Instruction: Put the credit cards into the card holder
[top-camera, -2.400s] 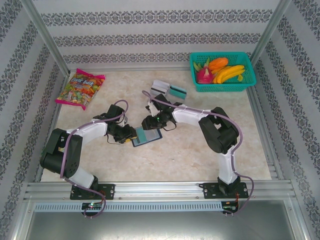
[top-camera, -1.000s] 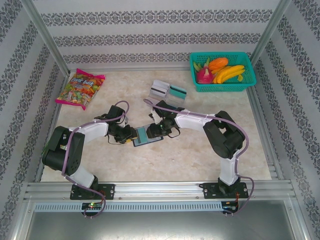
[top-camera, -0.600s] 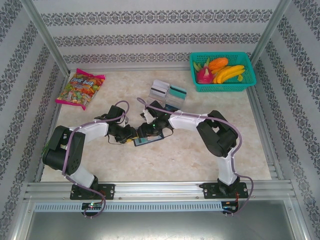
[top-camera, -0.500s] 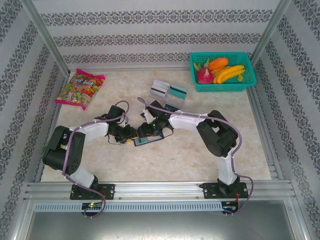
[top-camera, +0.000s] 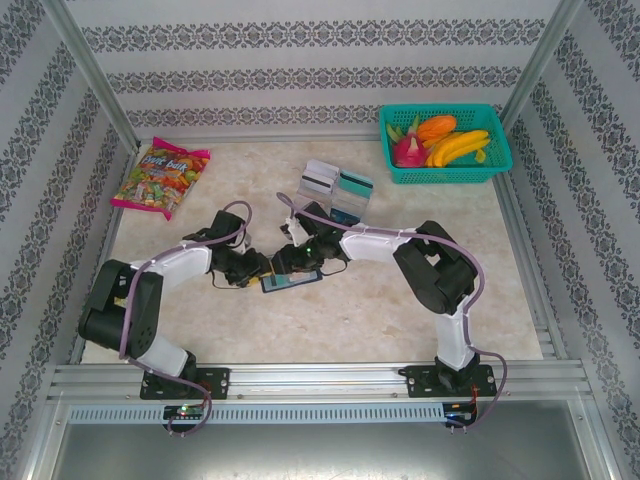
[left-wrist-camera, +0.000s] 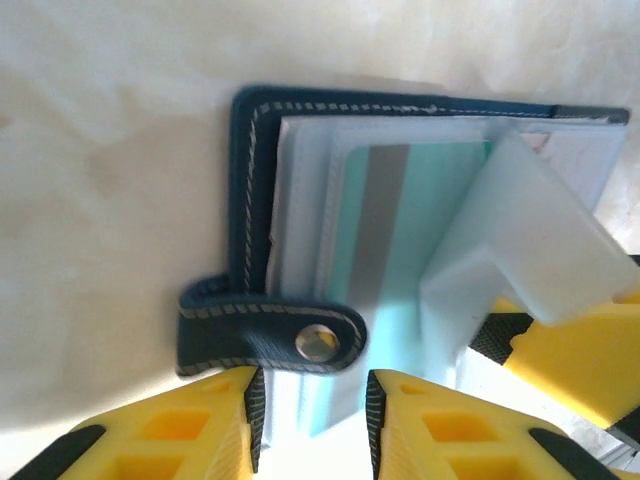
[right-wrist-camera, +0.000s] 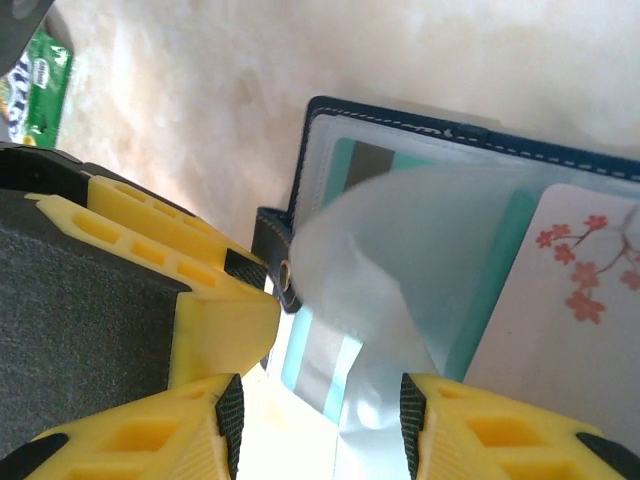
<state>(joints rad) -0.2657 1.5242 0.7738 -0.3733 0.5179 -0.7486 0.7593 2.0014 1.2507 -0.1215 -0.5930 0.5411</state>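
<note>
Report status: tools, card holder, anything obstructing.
Left tool, right tool over open card holder, grip unclear. Teal card in sleeve. Snap tab lies across sleeve edge.

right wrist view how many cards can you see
2: a teal striped card partly under the clear sleeve, and a white flowered card at the right. More may be hidden behind them.

I have the left arm and the right arm both stretched low and inward, almost meeting nose to nose, wrists pitched downward, the left jaws standing a modest gap apart and the right jaws slightly wider.
</note>
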